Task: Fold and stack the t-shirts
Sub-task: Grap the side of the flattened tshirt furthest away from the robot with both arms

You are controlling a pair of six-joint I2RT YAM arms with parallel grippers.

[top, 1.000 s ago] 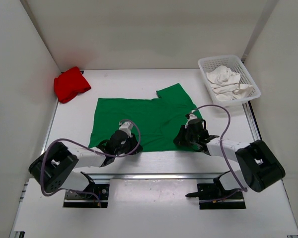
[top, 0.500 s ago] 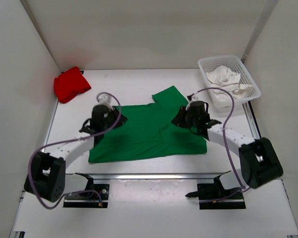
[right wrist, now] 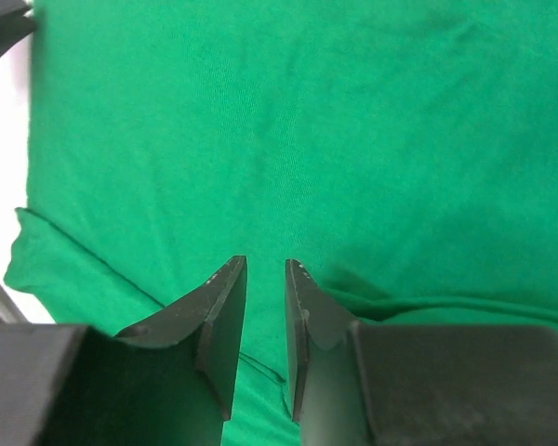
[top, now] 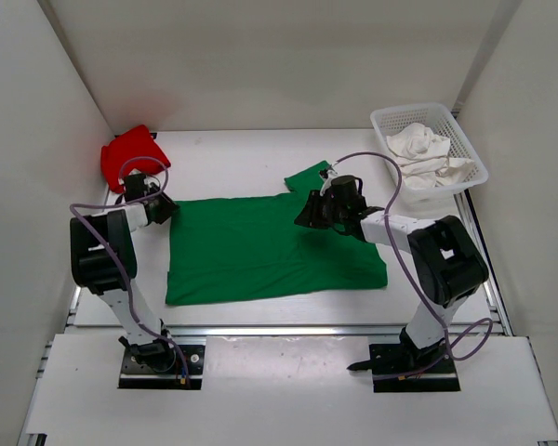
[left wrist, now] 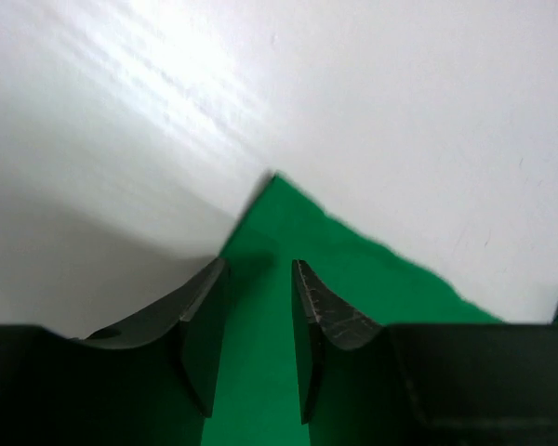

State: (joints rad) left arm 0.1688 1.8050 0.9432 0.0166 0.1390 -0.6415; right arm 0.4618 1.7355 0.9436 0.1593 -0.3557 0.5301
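Green t-shirt [top: 270, 246] lies spread on the bench [top: 232, 158]. The left hand [left wrist: 258, 269] sits at its far-left corner and the right hand [right wrist: 265, 265] by the far sleeve, both slightly parted, gripping nothing. Red t-shirt [top: 130, 158] bunched far left, white t-shirt [top: 423, 153] in the basket [top: 474, 160].

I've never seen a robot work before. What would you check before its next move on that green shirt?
1. Left gripper free of cloth: ok, jaws apart, nothing gripped.
2. Right gripper free: ok, jaws apart over the cloth.
3. Green t-shirt flat on the table: ok, though one sleeve sticks out.
4. Red t-shirt apart from it: ok.
5. White t-shirt in the basket: ok.
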